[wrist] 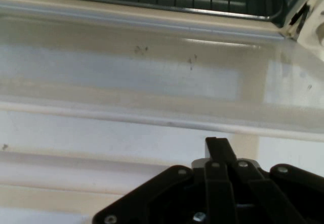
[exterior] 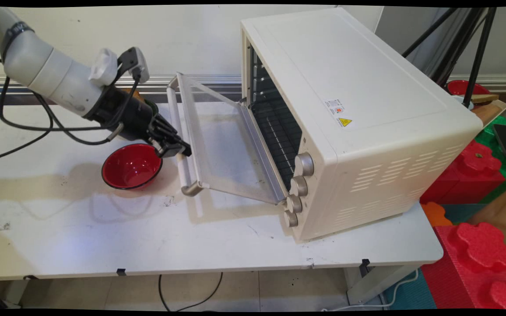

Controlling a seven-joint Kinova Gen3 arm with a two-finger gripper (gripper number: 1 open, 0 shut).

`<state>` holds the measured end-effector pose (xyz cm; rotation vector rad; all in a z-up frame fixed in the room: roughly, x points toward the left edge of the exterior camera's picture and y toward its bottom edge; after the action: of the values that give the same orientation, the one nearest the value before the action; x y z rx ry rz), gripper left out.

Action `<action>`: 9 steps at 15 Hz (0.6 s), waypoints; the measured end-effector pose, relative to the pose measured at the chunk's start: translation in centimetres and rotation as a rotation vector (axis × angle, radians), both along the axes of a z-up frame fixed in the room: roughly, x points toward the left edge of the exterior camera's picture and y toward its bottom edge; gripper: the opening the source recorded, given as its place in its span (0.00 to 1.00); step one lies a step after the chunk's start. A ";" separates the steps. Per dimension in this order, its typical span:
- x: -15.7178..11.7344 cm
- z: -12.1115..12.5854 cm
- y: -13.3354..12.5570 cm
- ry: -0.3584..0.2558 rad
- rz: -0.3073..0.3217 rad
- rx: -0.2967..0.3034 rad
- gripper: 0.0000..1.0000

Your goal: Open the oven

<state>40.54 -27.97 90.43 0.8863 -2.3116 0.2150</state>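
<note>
The gripper [exterior: 182,150] sits at the oven [exterior: 358,127] door's [exterior: 231,145] handle [exterior: 178,131], its fingers [wrist: 218,150] pressed together, resting on the bar rather than around it. The door hangs partly open, sloping down toward the table [exterior: 103,237], and the handle's long axis runs from far to near. A red bowl [exterior: 131,166] stands just below the gripper. The risk, as a judgement: the closed fingers could slide off the smooth bar, or the hand could dip and knock the bowl.

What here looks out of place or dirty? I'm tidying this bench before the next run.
The table has brownish stains and dark specks near the red bowl and under the open oven door. The oven sits angled, its bottom corner just inside the table's right edge. The gripper is at the door's handle.
</note>
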 end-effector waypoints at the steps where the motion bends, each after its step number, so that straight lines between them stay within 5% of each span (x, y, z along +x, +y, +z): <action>1: 0.2 -0.3 0.2 -0.004 -0.002 0.001 0.00; 9: 1.4 -2.8 1.6 -0.027 -0.014 -0.002 0.00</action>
<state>41.95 -26.36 87.64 0.8709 -2.3414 0.2239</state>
